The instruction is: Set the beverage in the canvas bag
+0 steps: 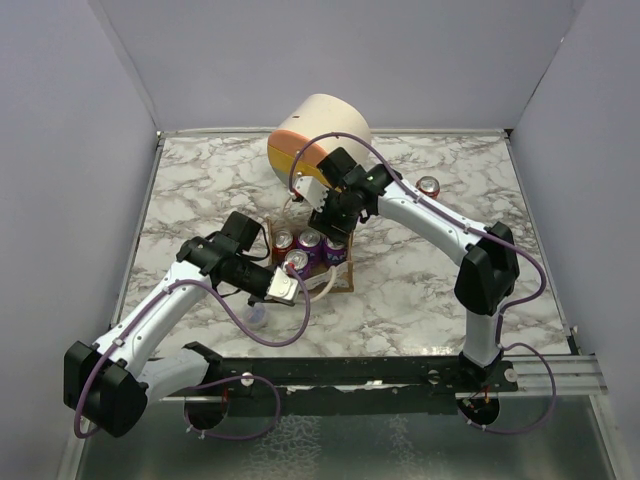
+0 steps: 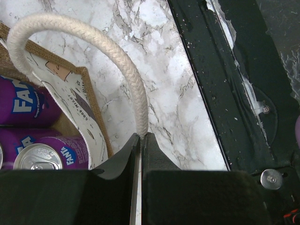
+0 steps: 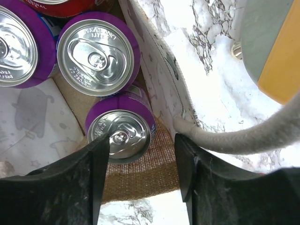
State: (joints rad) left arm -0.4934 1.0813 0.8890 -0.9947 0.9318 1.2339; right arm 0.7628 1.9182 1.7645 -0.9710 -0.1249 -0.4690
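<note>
Right wrist view: can is being seen upright inside bag, beneath right gripper, fingers spread, gripping nothing. One handle is being pinched by left gripper, jaws pressed together. Placement judged largely done; spare can is being seen on table, outside bag.

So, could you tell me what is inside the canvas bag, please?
The canvas bag holds three purple cans and one red can; the cans hide most of its floor.
</note>
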